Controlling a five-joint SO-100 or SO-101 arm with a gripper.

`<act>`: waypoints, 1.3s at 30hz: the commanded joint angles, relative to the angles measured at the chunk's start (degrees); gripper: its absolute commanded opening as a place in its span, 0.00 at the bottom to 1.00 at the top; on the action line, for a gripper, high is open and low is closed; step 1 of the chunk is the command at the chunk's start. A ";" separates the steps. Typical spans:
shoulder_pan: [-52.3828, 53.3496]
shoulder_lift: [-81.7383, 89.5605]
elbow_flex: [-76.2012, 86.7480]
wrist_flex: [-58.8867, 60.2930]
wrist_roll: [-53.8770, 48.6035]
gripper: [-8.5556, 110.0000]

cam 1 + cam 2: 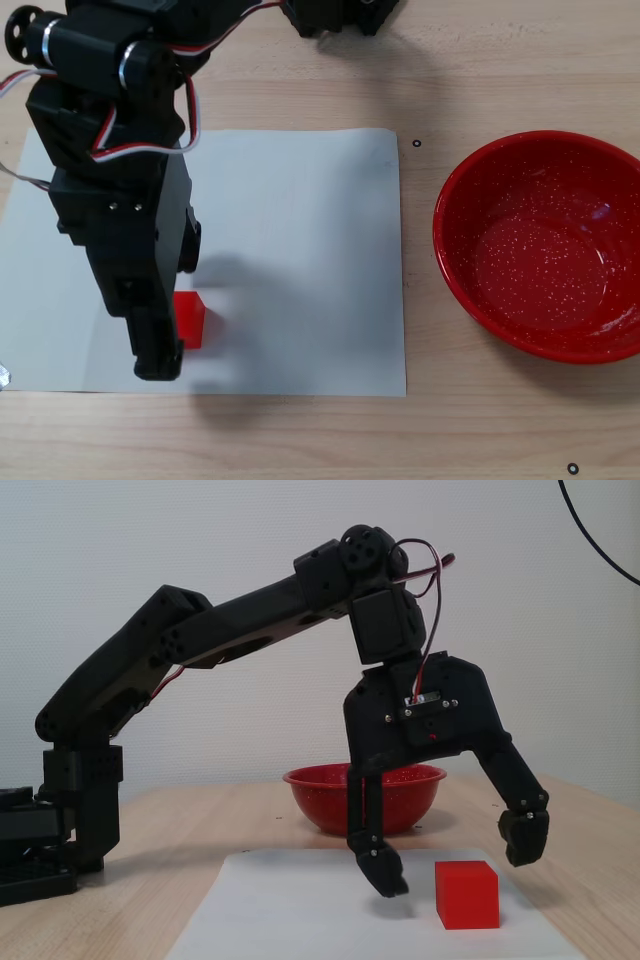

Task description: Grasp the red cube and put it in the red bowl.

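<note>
The red cube (190, 320) (467, 893) lies on a white sheet of paper (300, 250), near its front edge in a fixed view from above. My black gripper (455, 858) is wide open and hovers just above the paper. In a fixed view from the side the cube sits below and between the spread fingertips (385, 875), closer to the right one. From above, the gripper (158, 330) covers the cube's left edge. The red bowl (545, 245) (365, 795) stands empty on the wooden table, to the right of the paper.
The arm's base (60, 820) stands at the far side of the table, at the top edge of the view from above. The white paper (330, 910) covers the left half of the wooden table (420, 430).
</note>
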 commanded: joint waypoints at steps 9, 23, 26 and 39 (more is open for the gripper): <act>1.85 0.26 -10.28 -2.55 -0.18 0.41; 0.53 -1.23 -10.63 -3.16 0.79 0.39; 0.35 -1.41 -10.55 -3.43 0.79 0.38; -0.26 -1.41 -10.37 -3.25 0.88 0.27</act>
